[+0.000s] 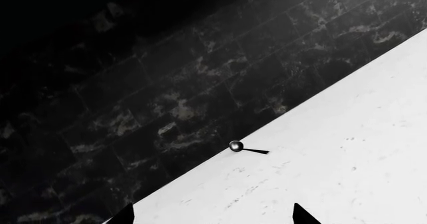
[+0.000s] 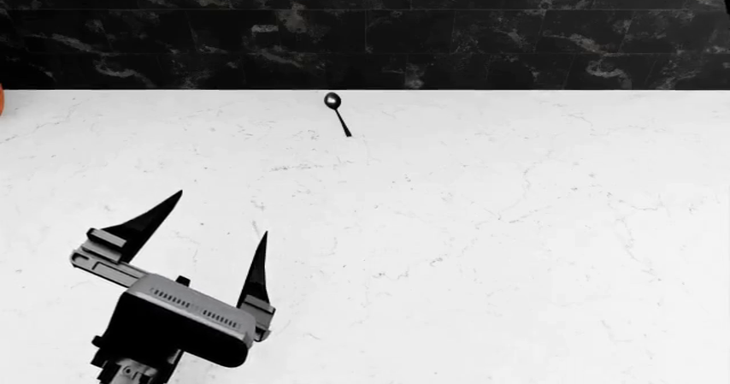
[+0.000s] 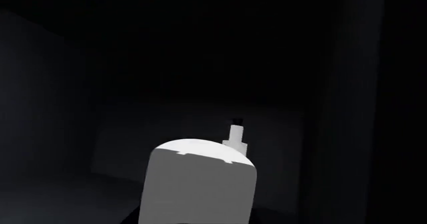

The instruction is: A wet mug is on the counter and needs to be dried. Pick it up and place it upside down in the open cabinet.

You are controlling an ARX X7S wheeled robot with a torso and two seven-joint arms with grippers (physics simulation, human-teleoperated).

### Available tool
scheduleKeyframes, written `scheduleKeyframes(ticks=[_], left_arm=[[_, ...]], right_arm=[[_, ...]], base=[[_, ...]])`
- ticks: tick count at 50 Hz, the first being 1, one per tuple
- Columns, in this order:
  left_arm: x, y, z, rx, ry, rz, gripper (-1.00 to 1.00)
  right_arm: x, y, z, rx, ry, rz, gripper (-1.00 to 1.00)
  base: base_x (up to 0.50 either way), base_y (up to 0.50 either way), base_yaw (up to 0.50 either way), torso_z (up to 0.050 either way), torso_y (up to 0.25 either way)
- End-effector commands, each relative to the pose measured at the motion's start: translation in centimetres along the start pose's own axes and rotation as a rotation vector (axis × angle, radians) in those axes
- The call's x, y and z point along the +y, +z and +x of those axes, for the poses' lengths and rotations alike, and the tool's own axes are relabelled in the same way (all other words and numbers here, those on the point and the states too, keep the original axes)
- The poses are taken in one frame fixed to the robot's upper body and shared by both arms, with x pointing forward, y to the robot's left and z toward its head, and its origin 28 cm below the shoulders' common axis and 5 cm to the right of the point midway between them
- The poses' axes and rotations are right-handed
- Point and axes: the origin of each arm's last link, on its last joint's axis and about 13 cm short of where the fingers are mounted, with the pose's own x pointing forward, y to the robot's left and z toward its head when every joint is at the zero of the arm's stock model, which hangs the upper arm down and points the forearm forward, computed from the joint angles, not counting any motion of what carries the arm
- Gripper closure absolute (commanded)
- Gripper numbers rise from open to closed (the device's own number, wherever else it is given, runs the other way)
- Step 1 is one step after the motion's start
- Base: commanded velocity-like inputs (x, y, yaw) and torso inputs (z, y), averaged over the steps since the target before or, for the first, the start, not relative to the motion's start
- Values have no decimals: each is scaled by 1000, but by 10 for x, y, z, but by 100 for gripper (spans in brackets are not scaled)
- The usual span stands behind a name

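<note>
The mug [image 3: 202,181] fills the lower centre of my right wrist view, inside a dark recess, seemingly inverted; release remains. My left gripper [image 2: 214,230] hangs spread apart; my right's jaws I cannot tell.

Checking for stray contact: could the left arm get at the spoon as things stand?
Probably yes. The left claw hovers open over the counter, and nothing stands between it and the spoon, which lies by the dark back wall. Whether the arm stretches that far I cannot tell.

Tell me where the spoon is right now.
In the head view the spoon lies on the counter at its far edge by the dark tiled wall, ahead of the open left end effector.
</note>
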Motion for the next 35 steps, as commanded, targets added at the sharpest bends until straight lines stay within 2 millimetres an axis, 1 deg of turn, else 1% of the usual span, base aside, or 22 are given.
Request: scheduleKeyframes(ticks=[1,9,13,14,35], left_arm=[[-1,-3,0,5,1,-4,-100],[-1,-4,-1,6,5,-7,-100],[0,-5,-1,8,8,-9,-100],[0,-6,-2,9,9,-9,-100],[3,-9,-5,18,24,-10,-100]], right_arm=[[-8,-41,-1,181,-60,1,100],[-8,-57,-3,268,-58,-27,100],[-8,-60,-4,291,-58,-33,100],[-8,-60,-4,295,-59,-32,-100],[-8,-54,-4,289,-71,-50,-100]], base=[[11,-3,0,0,0],[8,-1,-1,0,0],[8,-2,-1,0,0],[0,0,-3,0,0],[0,0,0,0,0]])
